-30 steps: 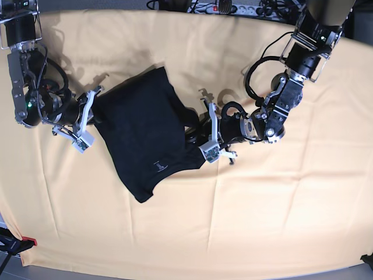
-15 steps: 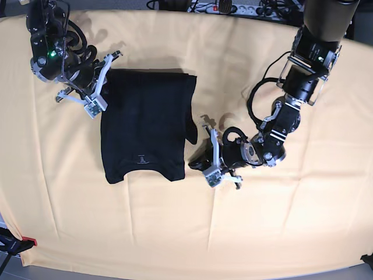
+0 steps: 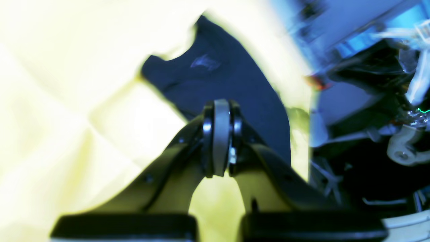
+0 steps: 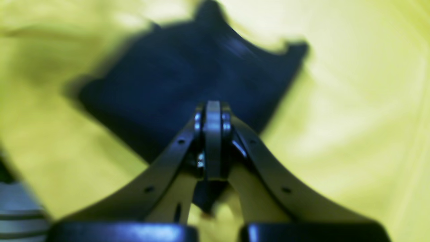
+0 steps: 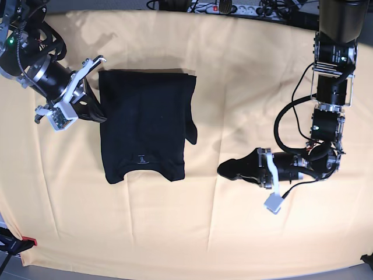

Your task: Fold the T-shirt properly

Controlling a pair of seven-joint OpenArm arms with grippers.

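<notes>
Your T-shirt lies limp and light, likely to sag and slide on cloth; pinch its hem corners; left gripper and right gripper both pinched together, empty.

A table draped in a yellow-orange cloth was seen across the base view, the cloth marked by faint creases. Directly on it the black T-shirt was laid flat, folded into a rough rectangle, with its neckline toward the near edge and a small pale label mark beside it; one sleeve stuck out at the side
</notes>
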